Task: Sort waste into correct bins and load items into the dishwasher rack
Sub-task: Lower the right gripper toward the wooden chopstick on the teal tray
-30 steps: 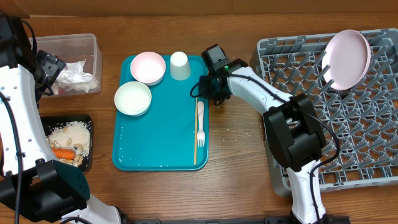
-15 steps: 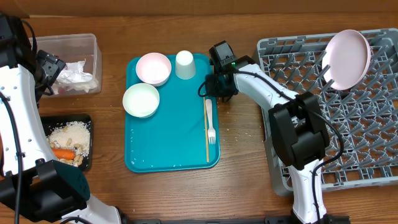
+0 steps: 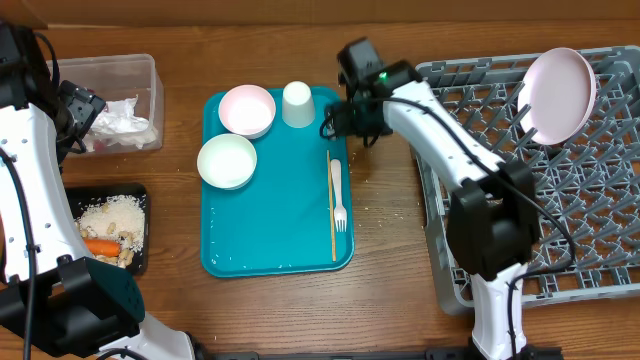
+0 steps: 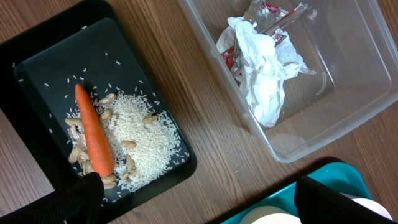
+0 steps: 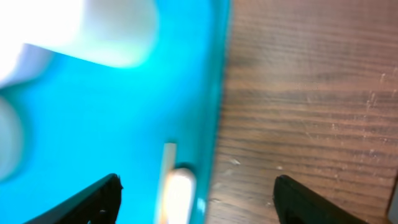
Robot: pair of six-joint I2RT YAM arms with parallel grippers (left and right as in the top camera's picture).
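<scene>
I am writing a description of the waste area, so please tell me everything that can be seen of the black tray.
The black tray is shallow and rectangular with rounded corners, and it looks like matt plastic. It lies flat on the wooden table, apart from the clear tub, with bare wood showing between them. Inside are a heap of white rice, an orange carrot lying along the heap's edge, and pale peanuts. Loose grains are scattered over its floor.

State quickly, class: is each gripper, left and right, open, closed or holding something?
Left gripper: open, holding nothing.
Right gripper: open, holding nothing.
</scene>
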